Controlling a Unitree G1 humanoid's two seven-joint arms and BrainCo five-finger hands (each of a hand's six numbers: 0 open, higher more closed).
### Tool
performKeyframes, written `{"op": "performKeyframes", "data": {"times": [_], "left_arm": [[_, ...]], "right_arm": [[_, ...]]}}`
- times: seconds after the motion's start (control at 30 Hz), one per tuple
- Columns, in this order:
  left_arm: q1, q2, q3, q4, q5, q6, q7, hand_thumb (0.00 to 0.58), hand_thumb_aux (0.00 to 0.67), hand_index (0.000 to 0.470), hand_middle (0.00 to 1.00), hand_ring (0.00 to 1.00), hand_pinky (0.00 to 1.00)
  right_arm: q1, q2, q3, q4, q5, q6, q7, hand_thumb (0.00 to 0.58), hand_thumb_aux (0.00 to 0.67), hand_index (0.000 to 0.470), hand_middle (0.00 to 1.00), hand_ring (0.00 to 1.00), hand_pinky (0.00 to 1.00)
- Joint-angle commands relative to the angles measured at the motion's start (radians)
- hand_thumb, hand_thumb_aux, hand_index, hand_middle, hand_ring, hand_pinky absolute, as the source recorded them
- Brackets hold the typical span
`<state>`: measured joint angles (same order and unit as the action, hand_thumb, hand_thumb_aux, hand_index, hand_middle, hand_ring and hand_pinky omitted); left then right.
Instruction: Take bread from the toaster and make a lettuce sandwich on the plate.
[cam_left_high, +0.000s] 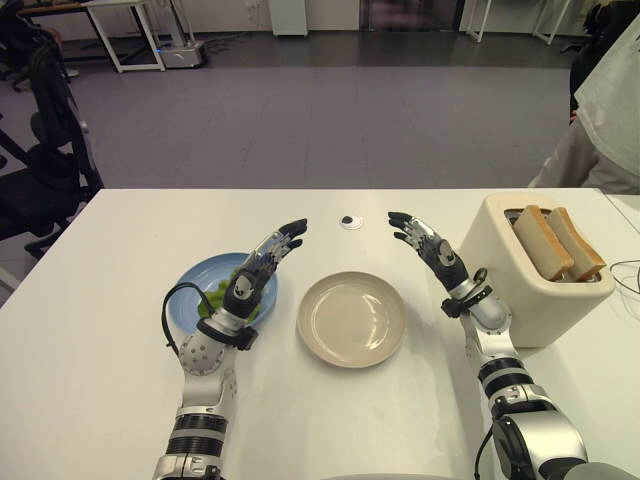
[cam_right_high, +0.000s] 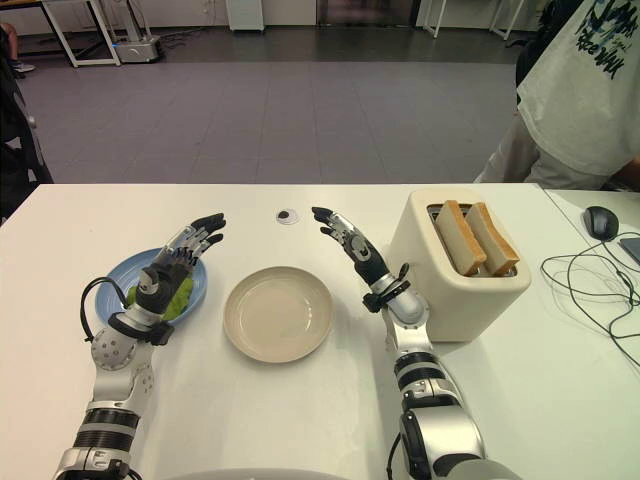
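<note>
Left eye view was taken first, nearest things leading. The empty beige plate (cam_left_high: 352, 318) was seen lying on the white table (cam_left_high: 90, 380) between the two arms. Just to its left, lettuce (cam_left_high: 213, 297) was seen on a blue plate (cam_left_high: 192, 272), with the left hand (cam_left_high: 255, 270) held above that plate, fingers stretched out, fully spread and holding nothing. The right hand (cam_left_high: 432, 250) was held at about the same depth on the plate's other side, its fingers likewise extended, apart and empty, pointed away and towards the middle.

The toaster (cam_left_high: 530, 295) stood just beside the right wrist, on its outer side. Two bread slices (cam_left_high: 545, 242) stood upright in the slots, tops proud of the casing, their long axes running near to far. The bread was therefore judged to lie to the right of the right fingertips and higher than them, the right hand being about as far away; a turn outward and a grasp from above would probably be called for.

Farther back, a small dark-centred disc (cam_left_high: 348, 221) lay on the table.

By the right eye view a mouse (cam_right_high: 600, 221) and loose cables (cam_right_high: 590, 275) were added beyond the toaster.
</note>
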<state>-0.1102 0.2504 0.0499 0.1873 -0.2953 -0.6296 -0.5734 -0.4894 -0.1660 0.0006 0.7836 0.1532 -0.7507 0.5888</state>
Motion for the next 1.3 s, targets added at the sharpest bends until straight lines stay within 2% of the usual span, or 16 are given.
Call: {"op": "performKeyframes", "data": {"times": [0.03, 1.2, 1.27, 1.3], "left_arm": [[0.012, 0.003, 0.001, -0.010, 0.007, 0.015, 0.001, 0.000, 0.000, 0.000, 0.00, 0.00, 0.00], [0.013, 0.003, -0.005, -0.008, 0.016, 0.018, 0.000, 0.000, 0.000, 0.000, 0.00, 0.00, 0.00], [0.010, -0.001, -0.009, -0.005, 0.021, 0.019, 0.002, 0.000, 0.000, 0.000, 0.00, 0.00, 0.00], [0.004, -0.004, -0.014, 0.001, 0.025, 0.020, 0.001, 0.000, 0.000, 0.000, 0.00, 0.00, 0.00]], "right_arm": [[-0.008, -0.004, 0.005, -0.012, -0.013, 0.005, 0.006, 0.000, 0.000, 0.000, 0.00, 0.00, 0.00], [-0.004, -0.006, 0.014, -0.010, -0.033, 0.002, 0.013, 0.000, 0.000, 0.000, 0.00, 0.00, 0.00], [0.018, -0.026, 0.032, -0.059, -0.078, -0.043, 0.001, 0.000, 0.000, 0.000, 0.00, 0.00, 0.00], [0.039, -0.045, 0.024, -0.151, -0.057, -0.036, 0.005, 0.000, 0.000, 0.000, 0.00, 0.00, 0.00]]}}
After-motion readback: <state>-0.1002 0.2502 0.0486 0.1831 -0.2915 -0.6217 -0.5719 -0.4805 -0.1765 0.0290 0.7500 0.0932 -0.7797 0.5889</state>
